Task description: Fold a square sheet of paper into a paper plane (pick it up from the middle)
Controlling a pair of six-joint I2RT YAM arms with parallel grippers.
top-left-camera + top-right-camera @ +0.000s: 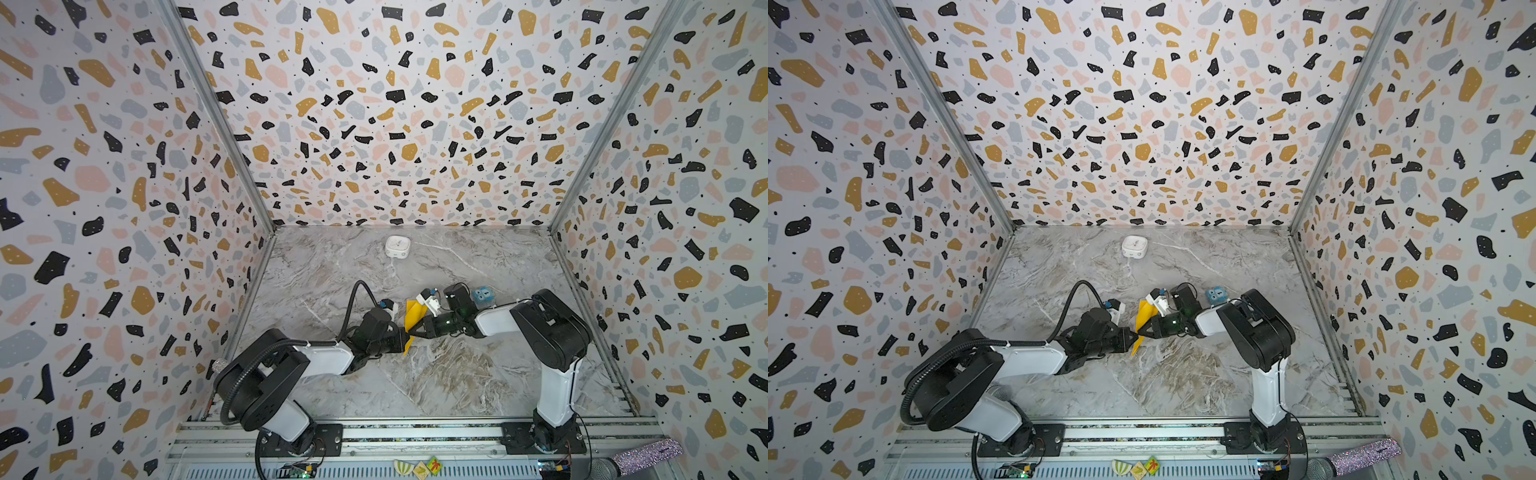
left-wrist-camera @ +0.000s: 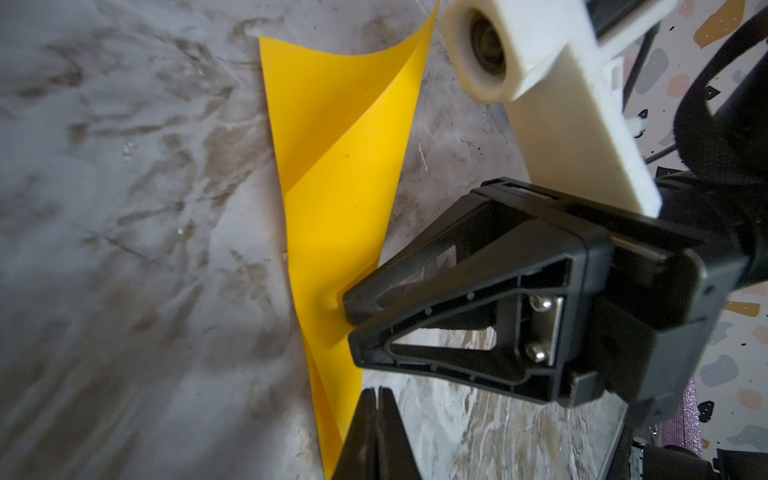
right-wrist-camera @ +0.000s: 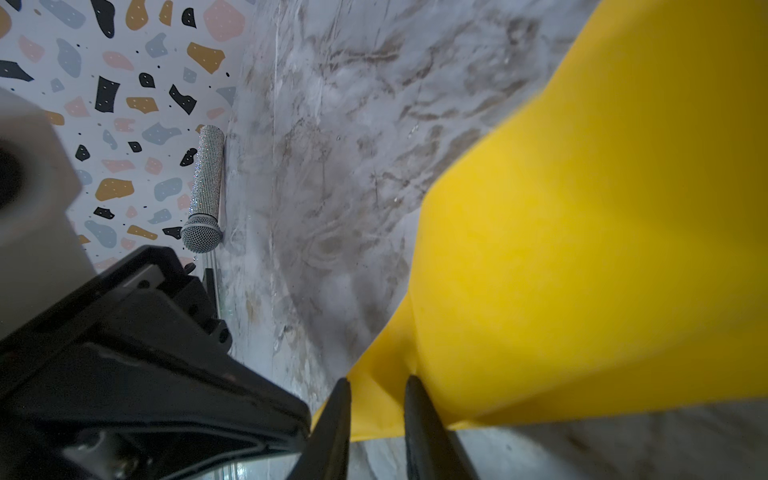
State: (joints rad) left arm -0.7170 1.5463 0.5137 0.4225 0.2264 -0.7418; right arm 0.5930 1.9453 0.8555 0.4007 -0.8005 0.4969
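Note:
The square sheet of paper (image 1: pixel 413 316) (image 1: pixel 1144 313) is bright yellow and held off the marble table between both arms, standing on edge. It is bent over on itself, with a curled upper corner (image 2: pixel 340 187); no paper plane shows. My left gripper (image 1: pixel 404 334) (image 1: pixel 1133 336) (image 2: pixel 379 392) is shut, its tips pinching the sheet's lower edge. My right gripper (image 1: pixel 411 330) (image 1: pixel 1140 330) (image 3: pixel 378 386) faces it from the right. Its jaws stand apart, with a fold of the paper (image 3: pixel 582 249) between the fingertips (image 2: pixel 353 301).
A white rounded box (image 1: pixel 397 247) (image 1: pixel 1134 247) sits near the back wall. A small blue cube with eyes (image 1: pixel 482 296) (image 1: pixel 1214 296) stands just behind the right arm. A glittery microphone (image 3: pixel 205 195) lies by the left wall, another (image 1: pixel 640 457) at the front right. Patterned walls enclose three sides.

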